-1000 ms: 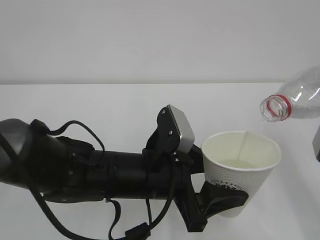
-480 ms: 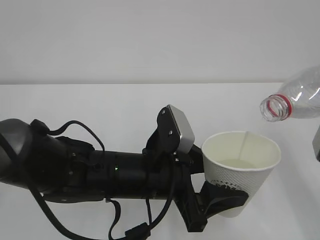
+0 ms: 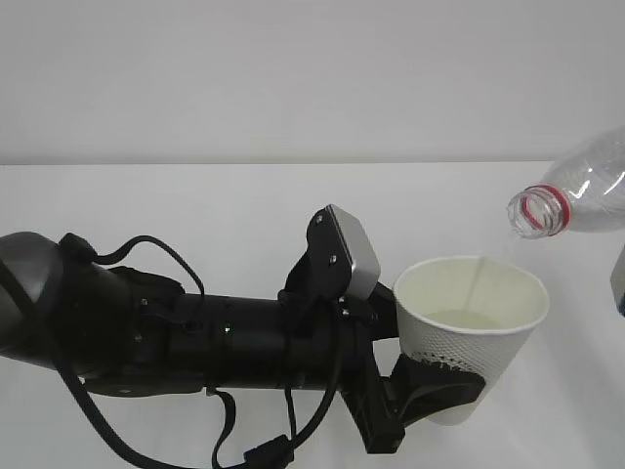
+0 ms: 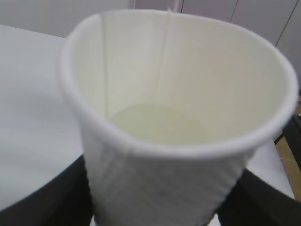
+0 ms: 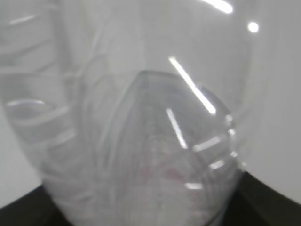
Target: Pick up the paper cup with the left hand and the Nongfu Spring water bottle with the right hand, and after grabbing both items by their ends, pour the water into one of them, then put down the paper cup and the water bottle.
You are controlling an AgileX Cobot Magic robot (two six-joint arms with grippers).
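Two hands gripping, left hand (image 3: 430, 391) around paper cup (image 3: 469, 332), right holding tilted bottle (image 3: 576, 195)

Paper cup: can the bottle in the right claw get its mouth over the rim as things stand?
Probably yes. The bottle's mouth hangs tilted above the paper cup, beside its far right rim, nothing between them; the left claw holds the cup low on its wall.

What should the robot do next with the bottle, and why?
Probably tip the bottle back upright. Its open mouth sits tilted above the paper cup, only a thin thread of water runs down, and water already pools in the cup's bottom.
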